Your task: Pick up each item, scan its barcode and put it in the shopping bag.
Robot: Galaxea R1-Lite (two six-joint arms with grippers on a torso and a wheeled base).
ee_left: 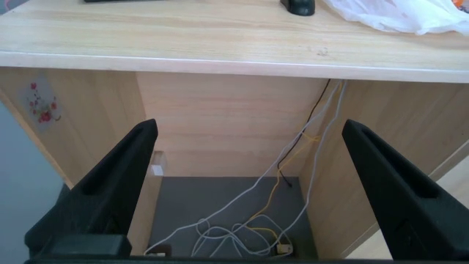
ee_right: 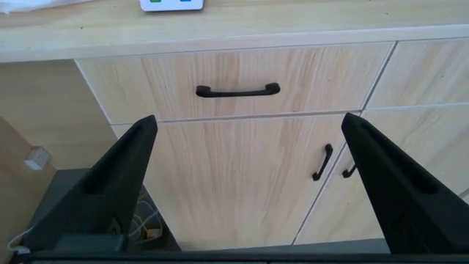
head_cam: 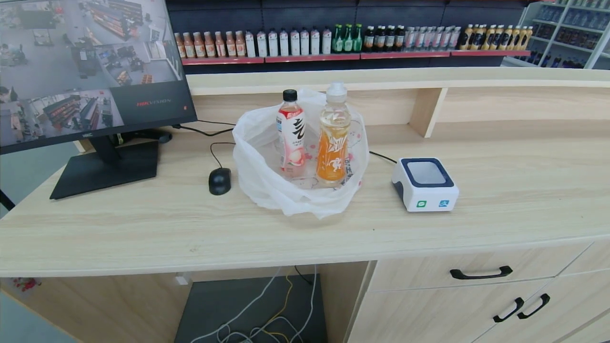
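Observation:
A white plastic shopping bag (head_cam: 267,186) sits in the middle of the wooden counter, its mouth open. Two bottles stand upright inside it: a pink peach drink with a black cap (head_cam: 291,133) on the left and an orange drink with a white cap (head_cam: 333,136) on the right. The white and dark-blue barcode scanner (head_cam: 424,183) rests on the counter to the right of the bag. My left gripper (ee_left: 249,183) hangs open in front of the counter's edge, facing the cable recess. My right gripper (ee_right: 249,183) is open too, facing the drawer front under the scanner (ee_right: 172,4).
A monitor on a black stand (head_cam: 102,166) occupies the counter's left end, with a black mouse (head_cam: 219,181) beside the bag. A raised shelf (head_cam: 429,112) runs along the back. Drawers with black handles (head_cam: 481,273) and loose cables (ee_left: 242,227) lie below the counter.

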